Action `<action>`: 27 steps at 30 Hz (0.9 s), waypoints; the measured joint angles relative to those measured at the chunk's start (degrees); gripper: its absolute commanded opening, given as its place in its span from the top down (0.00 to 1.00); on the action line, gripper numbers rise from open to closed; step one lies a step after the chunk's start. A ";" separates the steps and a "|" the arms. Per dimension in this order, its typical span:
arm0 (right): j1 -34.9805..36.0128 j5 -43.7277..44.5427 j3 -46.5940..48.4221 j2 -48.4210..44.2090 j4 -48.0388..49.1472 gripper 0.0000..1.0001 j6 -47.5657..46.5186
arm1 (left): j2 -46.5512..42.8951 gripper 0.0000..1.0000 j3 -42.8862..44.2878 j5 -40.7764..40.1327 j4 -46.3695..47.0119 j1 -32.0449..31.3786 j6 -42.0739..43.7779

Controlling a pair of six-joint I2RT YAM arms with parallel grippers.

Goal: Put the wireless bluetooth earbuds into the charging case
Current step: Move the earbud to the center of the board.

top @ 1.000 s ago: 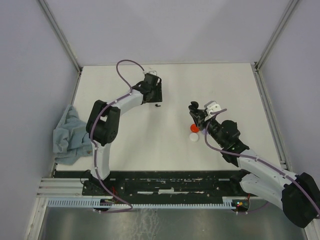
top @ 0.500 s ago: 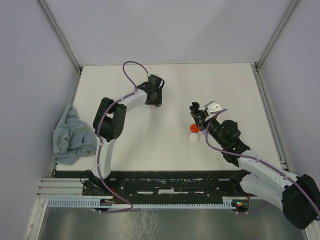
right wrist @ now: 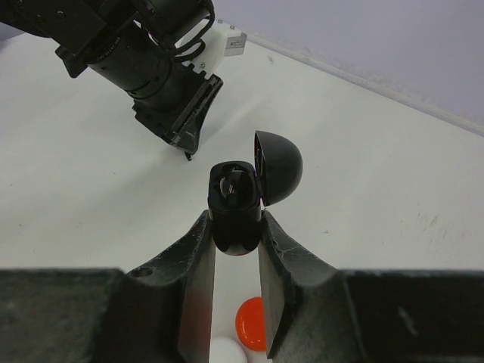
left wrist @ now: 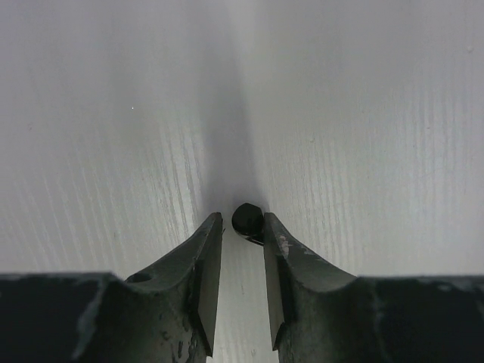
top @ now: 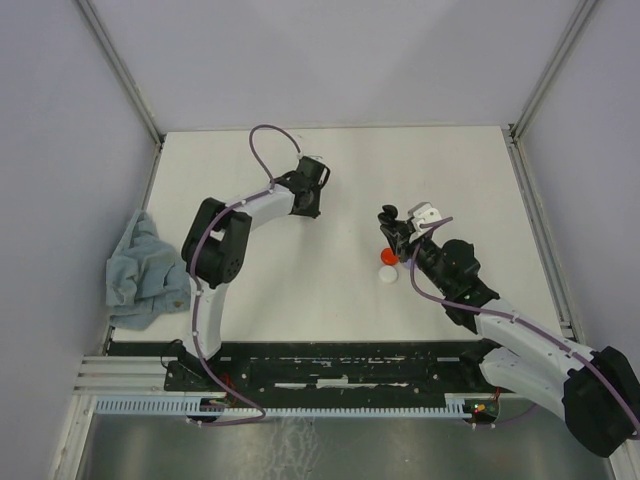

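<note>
A black earbud [left wrist: 248, 221] lies on the white table, right at the tips of my left gripper [left wrist: 242, 218]. It touches the right finger and stands clear of the left one. The jaws stand a narrow gap apart, low over the table. In the top view that gripper [top: 312, 204] covers the earbud. My right gripper [right wrist: 236, 227] is shut on the black charging case [right wrist: 236, 198], held above the table with its lid [right wrist: 278, 166] open. The case also shows in the top view [top: 389, 216]. Something dark and glossy sits in its cavity.
A red round case [top: 387, 257] and a white round case [top: 388, 276] lie under my right gripper; they also show in the right wrist view, red [right wrist: 252, 333] and white [right wrist: 227, 352]. A blue-grey cloth [top: 140, 270] hangs at the table's left edge.
My left gripper has turned and come down over the black earbud, which lay in the open a second ago. The right arm and the case have not moved.
</note>
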 measured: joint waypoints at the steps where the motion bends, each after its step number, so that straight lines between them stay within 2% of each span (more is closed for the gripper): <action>1: 0.00 -0.11 0.02 0.13 0.00 0.97 0.00 | -0.33 0.69 -0.52 0.22 0.20 0.02 0.28; 6: -0.09 -0.98 0.07 0.66 -0.17 0.97 0.02 | -3.02 0.75 -4.59 2.29 1.27 0.00 1.75; 11: -0.09 -1.40 0.24 0.81 -0.20 0.97 0.02 | -5.99 0.75 -8.57 6.16 1.31 0.00 5.11; 18: -0.11 -2.32 0.46 1.07 -0.22 0.97 0.02 | -9.92 0.75 -12.41 10.34 -4.28 -0.74 11.65; 21: -0.11 -2.38 0.46 1.18 -0.15 0.97 0.02 | -11.80 0.72 -14.51 10.32 -6.51 -1.77 14.10; 27: -0.11 -2.58 0.46 2.86 -0.13 0.97 0.04 | -13.55 0.57 -16.70 10.03 -8.41 -2.60 15.10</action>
